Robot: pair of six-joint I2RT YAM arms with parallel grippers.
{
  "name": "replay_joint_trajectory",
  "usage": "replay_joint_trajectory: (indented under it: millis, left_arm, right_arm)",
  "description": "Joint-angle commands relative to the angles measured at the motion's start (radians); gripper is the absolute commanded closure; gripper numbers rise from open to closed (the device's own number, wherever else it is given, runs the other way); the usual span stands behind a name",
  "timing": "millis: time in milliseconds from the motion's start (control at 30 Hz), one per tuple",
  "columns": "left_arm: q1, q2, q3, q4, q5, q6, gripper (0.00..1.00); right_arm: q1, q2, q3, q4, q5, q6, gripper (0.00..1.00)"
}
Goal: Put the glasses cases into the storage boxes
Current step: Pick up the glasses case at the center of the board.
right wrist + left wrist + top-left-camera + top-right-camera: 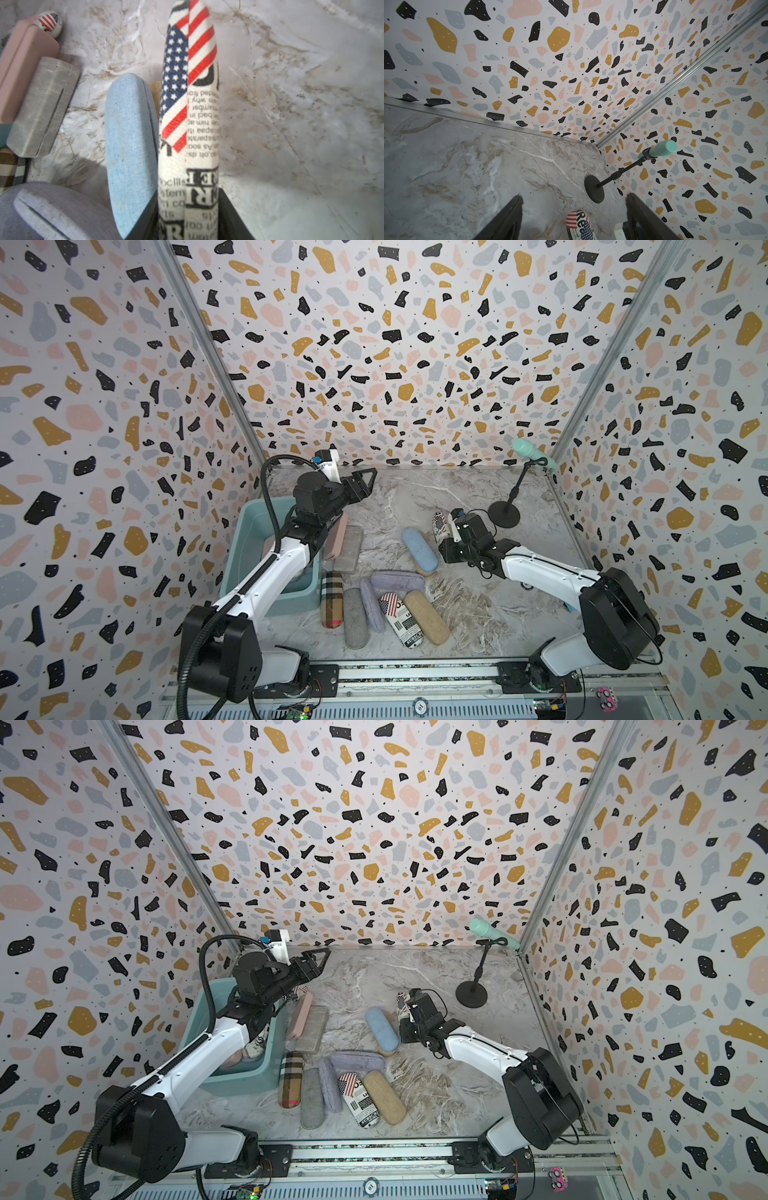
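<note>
My right gripper (188, 218) is shut on a white newsprint case with a US flag (191, 104), held on edge right of the light blue case (419, 549); both top views show this case (401, 1004). My left gripper (368, 479) hangs open and empty high above the table to the right of the teal storage box (266, 502), pointing at the back wall. Its wrist view shows the gripper (574, 196) wide apart. Plaid (331, 599), grey (355, 618), lavender (397, 580), a second flag case (401, 620) and a tan case (426, 616) lie in front. The box (245, 1081) holds some cases.
A pink case (336, 539) and a boxy grey case (351, 549) lie against the box's right side. A mint microphone (534, 452) on a black stand (503, 514) occupies the back right corner. Patterned walls close in three sides.
</note>
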Motion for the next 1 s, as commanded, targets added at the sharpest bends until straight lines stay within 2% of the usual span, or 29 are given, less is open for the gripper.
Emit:
replay_joint_trajectory:
  millis: [0,200,567,733,967]
  left_arm:
    - [-0.047,0.036,0.015,0.018,0.029,0.017,0.16]
    - [-0.130,0.080,0.012,0.009,0.031,0.014,0.00]
    - [-0.187,0.140,0.015,0.048,0.098,-0.015,0.00]
    - [-0.192,0.155,0.029,0.036,0.121,-0.023,0.09]
    - [-0.193,0.173,0.019,0.082,0.148,-0.073,0.28]
  right_arm:
    - [0.041,-0.077,0.047,0.024,0.041,-0.038,0.65]
    - [0.141,-0.101,0.152,0.039,0.116,-0.077,0.66]
    - [0.227,-0.035,0.292,0.061,0.118,-0.107,0.66]
    - [0.235,0.000,0.326,0.064,0.107,-0.111,0.67]
    - [0.236,0.019,0.339,0.091,0.103,-0.106,0.67]
